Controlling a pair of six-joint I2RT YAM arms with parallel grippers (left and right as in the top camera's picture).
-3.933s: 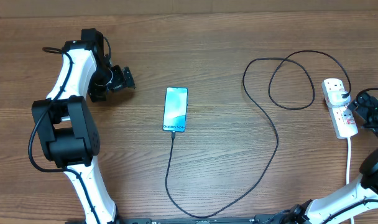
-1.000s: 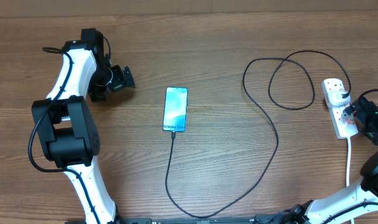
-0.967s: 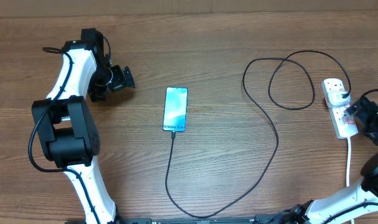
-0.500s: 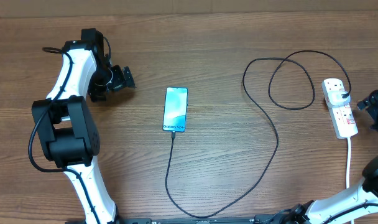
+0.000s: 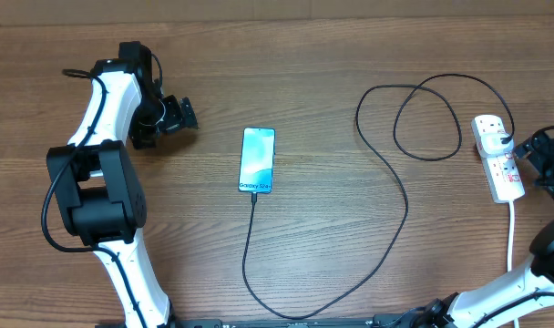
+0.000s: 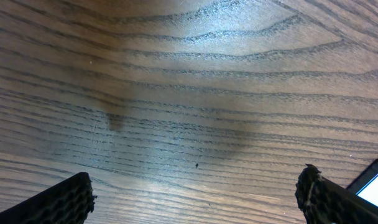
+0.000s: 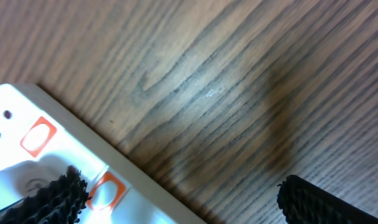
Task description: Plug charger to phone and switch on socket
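Right end effector [image 5: 535, 151]: fingers spread wide, grasping nothing. One socket [image 5: 497, 160] lies on the tabletop [image 5: 350, 55] just to its left; whether they touch cannot be told. The socket's long axis runs near-far, white lead at the near end. The right wrist view shows two red switches [image 7: 37, 137].

Left end effector [image 5: 179, 116]: released, empty. One phone [image 5: 257, 160] lies well to its right, "Galaxy" end nearest, with one charger [image 5: 407, 208] entering there.

Phone [image 5: 257, 160] flat on table [image 5: 332, 55]. Charger cable [image 5: 397, 187] joins the phone's near end, runs nearer still, sweeps right of phone, loops far-right. Power strip [image 5: 497, 157] well right of phone, the cable's plug [image 5: 505, 139] seated in its far half.
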